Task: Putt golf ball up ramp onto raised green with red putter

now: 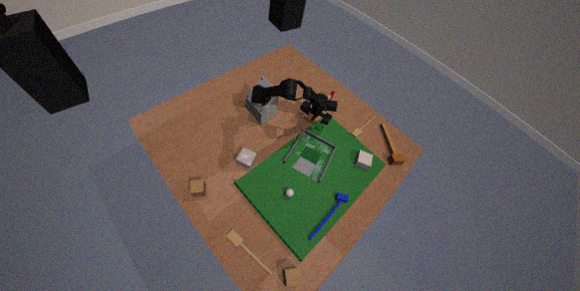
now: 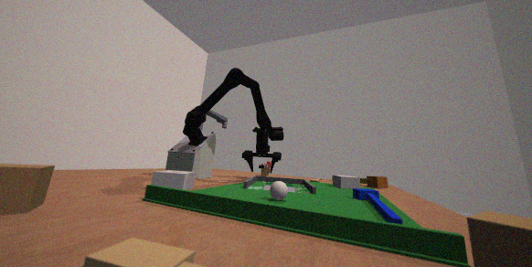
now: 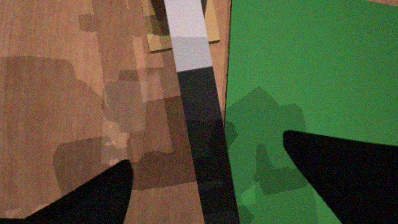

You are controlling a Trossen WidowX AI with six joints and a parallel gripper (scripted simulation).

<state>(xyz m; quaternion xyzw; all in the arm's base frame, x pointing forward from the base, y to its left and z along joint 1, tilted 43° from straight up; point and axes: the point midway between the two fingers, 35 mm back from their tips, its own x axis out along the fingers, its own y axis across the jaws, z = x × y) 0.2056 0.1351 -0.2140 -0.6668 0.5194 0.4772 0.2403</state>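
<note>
My gripper (image 1: 325, 117) (image 2: 261, 165) (image 3: 208, 153) is open and empty. It hangs low over the far edge of the green mat (image 1: 279, 213) (image 2: 320, 207) (image 3: 310, 65). A small red piece of the putter (image 1: 332, 95) (image 2: 264, 165) shows just beside and below the fingers. In the wrist view a long narrow bar, light grey far off and black near me, runs between my fingers along the mat's edge. The white golf ball (image 1: 289, 192) (image 2: 279, 189) rests on the mat in front of the grey-railed ramp (image 1: 304, 165) and the raised green (image 1: 313, 154).
A blue putter (image 1: 329, 215) (image 2: 377, 200) lies on the mat's right part. An orange putter (image 1: 390, 144) and tan putters (image 1: 247, 248) (image 1: 363, 128) lie on the wooden floor. White cubes (image 1: 246, 156) (image 1: 364, 158) and tan cubes (image 1: 196, 185) stand about. The arm's base (image 1: 262, 106) is behind.
</note>
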